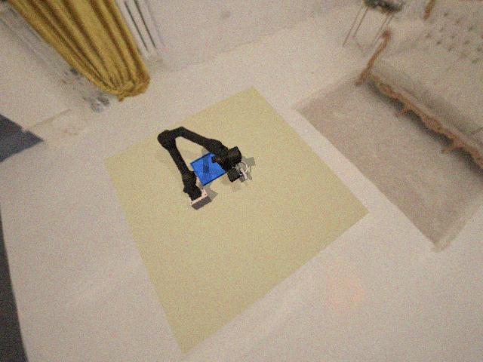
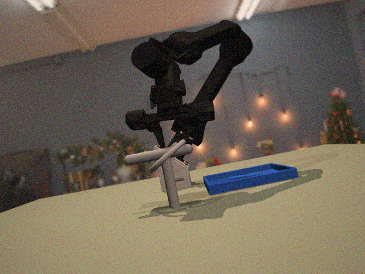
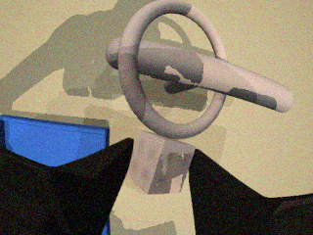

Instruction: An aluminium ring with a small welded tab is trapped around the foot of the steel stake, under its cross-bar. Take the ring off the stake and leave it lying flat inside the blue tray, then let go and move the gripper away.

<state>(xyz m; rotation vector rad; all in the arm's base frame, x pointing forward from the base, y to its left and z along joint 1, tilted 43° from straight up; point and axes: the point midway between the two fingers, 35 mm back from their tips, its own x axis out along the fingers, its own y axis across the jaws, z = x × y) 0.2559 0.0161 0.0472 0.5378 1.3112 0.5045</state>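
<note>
In the exterior view, a black pincer (image 1: 238, 169) (image 2: 165, 145) (image 3: 162, 149) reaches down at centre-left to the top of the steel stake (image 2: 171, 188), which stands on the pale yellow bench (image 1: 253, 253) (image 2: 147, 241) (image 3: 274, 157). The wrist view, at lower centre, shows the pincer pinching the ring's small blocky tab (image 3: 158, 164). The aluminium ring (image 1: 247, 168) (image 2: 161, 162) (image 3: 129, 73) is raised and tilted at cross-bar height, and the cross-bar (image 1: 244, 173) (image 2: 138, 157) (image 3: 254, 88) appears to run through it. The blue tray (image 1: 199, 167) (image 2: 250, 181) (image 3: 54, 139) is at right of the exterior frame, apart from the ring.

I judge the step in hand to be working the ring off the bar. The next move calls for sliding it past the nearer bar end, keeping the tilt so it doesn't snag, before carrying it to the tray.
</note>
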